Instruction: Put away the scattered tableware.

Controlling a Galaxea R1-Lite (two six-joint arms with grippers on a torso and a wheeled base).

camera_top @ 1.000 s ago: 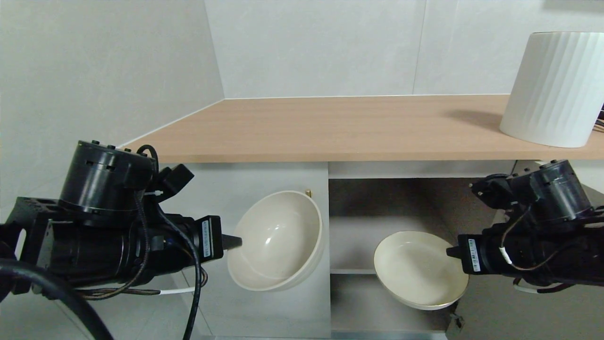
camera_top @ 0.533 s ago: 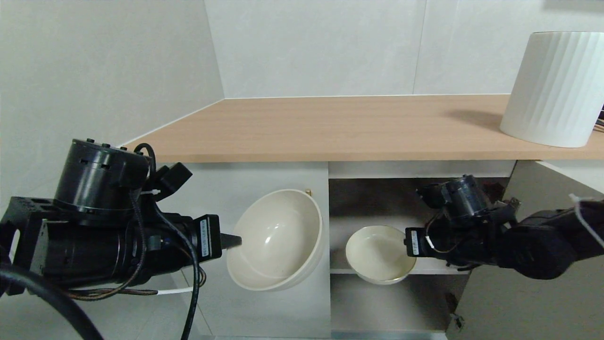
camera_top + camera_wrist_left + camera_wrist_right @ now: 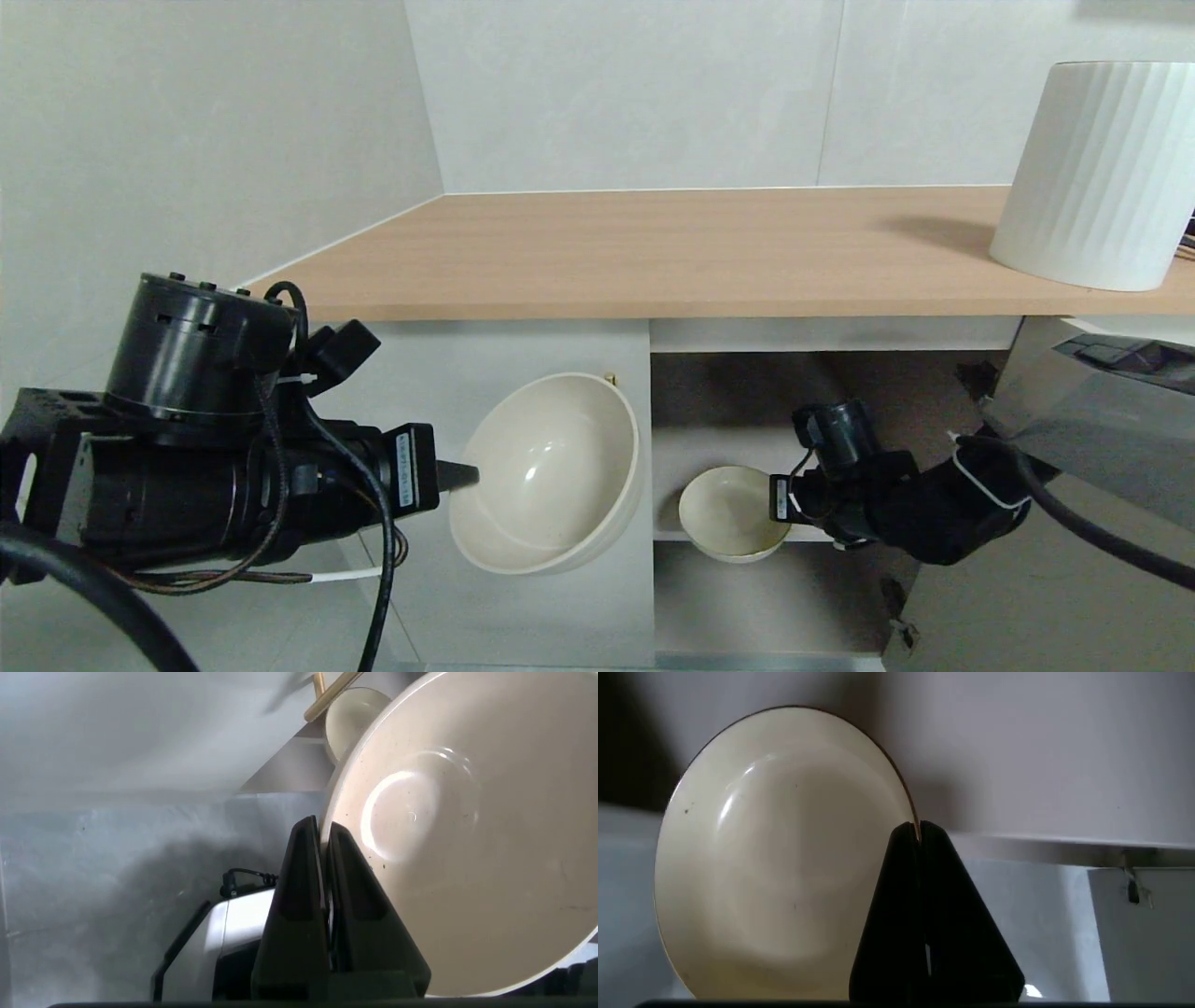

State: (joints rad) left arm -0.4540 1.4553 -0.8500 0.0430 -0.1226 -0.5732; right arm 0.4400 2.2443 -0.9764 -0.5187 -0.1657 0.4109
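Observation:
My left gripper (image 3: 459, 477) is shut on the rim of a large cream bowl (image 3: 546, 476), held tilted in front of the closed cabinet door (image 3: 523, 355). In the left wrist view the fingers (image 3: 322, 873) pinch that bowl's (image 3: 467, 831) rim. My right gripper (image 3: 777, 499) is shut on the rim of a smaller cream bowl (image 3: 730, 511) inside the open cabinet, at the edge of the middle shelf (image 3: 681, 537). The right wrist view shows this bowl (image 3: 775, 849) clamped at its rim by the gripper (image 3: 920, 845).
A wooden countertop (image 3: 691, 247) runs above the cabinet, with a white ribbed cylinder (image 3: 1097, 173) at its right end. The open cabinet door (image 3: 1092, 420) stands at the right. A lower shelf compartment (image 3: 766, 597) lies beneath the small bowl.
My right arm has carried the smaller bowl forward and leftward into the open cabinet, down to the middle shelf. The left arm and its large bowl have hardly moved.

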